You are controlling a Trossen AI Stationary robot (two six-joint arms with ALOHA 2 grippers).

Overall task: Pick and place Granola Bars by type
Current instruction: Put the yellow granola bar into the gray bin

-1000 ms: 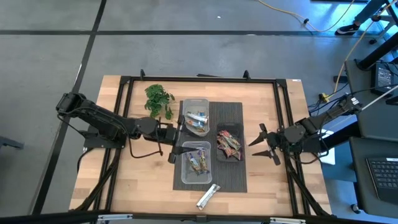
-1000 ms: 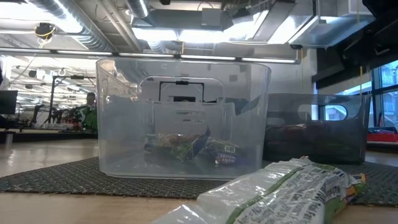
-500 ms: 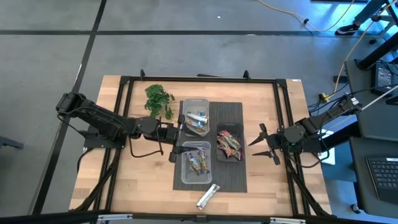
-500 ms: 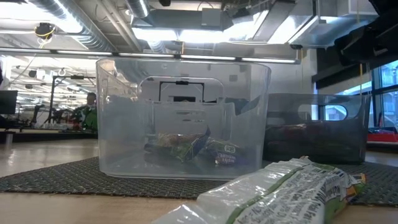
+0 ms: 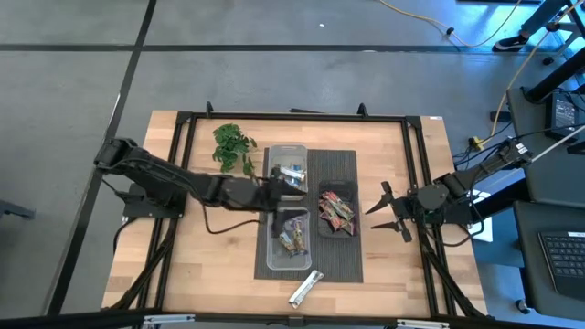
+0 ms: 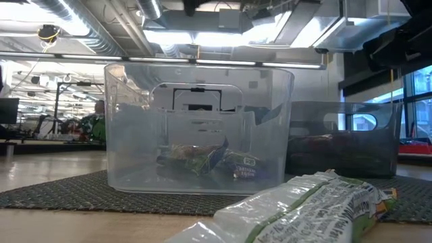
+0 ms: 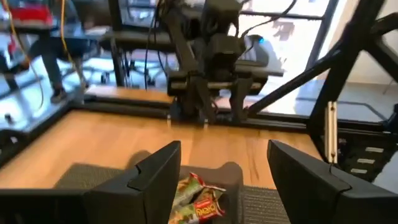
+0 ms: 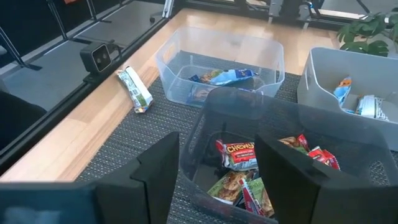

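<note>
Granola bars lie sorted in three tubs on a dark mat: blue and silver ones in the far clear tub [image 5: 288,170], mixed ones in the near clear tub [image 5: 291,239], red-green ones in the dark tub [image 5: 336,211]. One silver bar [image 5: 305,289] lies flat on the wood near the front edge. My left gripper [image 5: 276,195] hovers open and empty over the gap between the two clear tubs, facing the dark tub [image 7: 202,202]. My right gripper [image 5: 385,211] stands open and empty right of the dark tub [image 8: 249,168].
A leafy green sprig [image 5: 233,146] lies at the far left of the tubs. The black frame rail [image 5: 292,117] runs around the table. The low view sits right behind the silver bar [image 6: 304,209], facing the near clear tub [image 6: 199,128]. Bare wood lies left and right of the mat.
My left gripper has gone toward the table's right edge, from beside the clear tubs to over the gap between them, rolling a little as it went. My right arm has kept its place.
</note>
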